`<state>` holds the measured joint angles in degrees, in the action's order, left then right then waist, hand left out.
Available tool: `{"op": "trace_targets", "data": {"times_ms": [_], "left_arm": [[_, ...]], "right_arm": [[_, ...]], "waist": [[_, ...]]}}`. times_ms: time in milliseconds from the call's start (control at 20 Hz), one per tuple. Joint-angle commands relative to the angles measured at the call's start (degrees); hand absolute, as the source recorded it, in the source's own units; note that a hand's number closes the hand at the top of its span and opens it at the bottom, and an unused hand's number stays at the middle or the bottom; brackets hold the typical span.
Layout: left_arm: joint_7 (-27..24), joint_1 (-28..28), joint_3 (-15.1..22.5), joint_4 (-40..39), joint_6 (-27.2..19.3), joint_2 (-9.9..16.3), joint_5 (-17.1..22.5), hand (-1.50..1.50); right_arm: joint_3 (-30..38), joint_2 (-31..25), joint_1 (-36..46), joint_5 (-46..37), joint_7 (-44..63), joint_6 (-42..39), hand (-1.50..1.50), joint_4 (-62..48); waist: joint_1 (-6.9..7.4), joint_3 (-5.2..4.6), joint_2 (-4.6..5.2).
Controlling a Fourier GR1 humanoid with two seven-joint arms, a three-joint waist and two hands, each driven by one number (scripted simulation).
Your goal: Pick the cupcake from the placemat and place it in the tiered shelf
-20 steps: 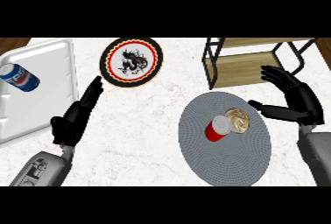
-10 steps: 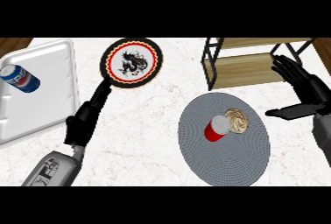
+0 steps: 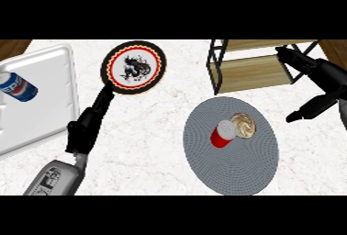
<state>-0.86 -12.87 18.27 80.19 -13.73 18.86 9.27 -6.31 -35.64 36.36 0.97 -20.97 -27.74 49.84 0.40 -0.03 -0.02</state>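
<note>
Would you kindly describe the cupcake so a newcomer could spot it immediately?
Find the round grey placemat right of centre on the marble counter. Two things sit near its middle: the cupcake is the tan, swirl-topped one, right beside the red cup.

Single head view, steeply downward onto counter (image 3: 156, 124), forearms entering from lower and right edges

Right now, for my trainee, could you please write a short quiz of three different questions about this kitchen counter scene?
1. True or false: the cupcake is already in the tiered shelf.
2. Which object lies on the white tray? A) a cup B) a soda can C) a plate
3. Fill in: beside the cupcake on the grey placemat stands a red ____.

Key: 1 false, it is on the placemat; 2 B, the soda can; 3 cup.
</note>
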Motion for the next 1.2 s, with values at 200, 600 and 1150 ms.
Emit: {"op": "trace_targets", "data": {"times_ms": [200,600,1150], "left_arm": [[1.44,-0.9,-2.16,-0.07,1.52,0.73,0.86,0.0],[-3.93,4.17,-1.96,-0.72,1.06,-1.64,-2.75,0.0],[-0.37,1.82,-7.08,0.11,5.75,-4.14,-5.49,0.0]], "right_arm": [[-10.23,-5.26,2.12,-10.77,9.7,-4.78,-1.5,13.44],[-9.09,-5.29,-7.78,-12.06,22.59,-4.95,-1.5,33.25],[-2.17,1.35,-12.99,-18.18,28.32,-8.31,-1.5,42.09]], "waist": [[-1.14,-0.1,-0.47],[-1.52,-0.03,-0.4],[-0.47,0.02,-0.01]]}}
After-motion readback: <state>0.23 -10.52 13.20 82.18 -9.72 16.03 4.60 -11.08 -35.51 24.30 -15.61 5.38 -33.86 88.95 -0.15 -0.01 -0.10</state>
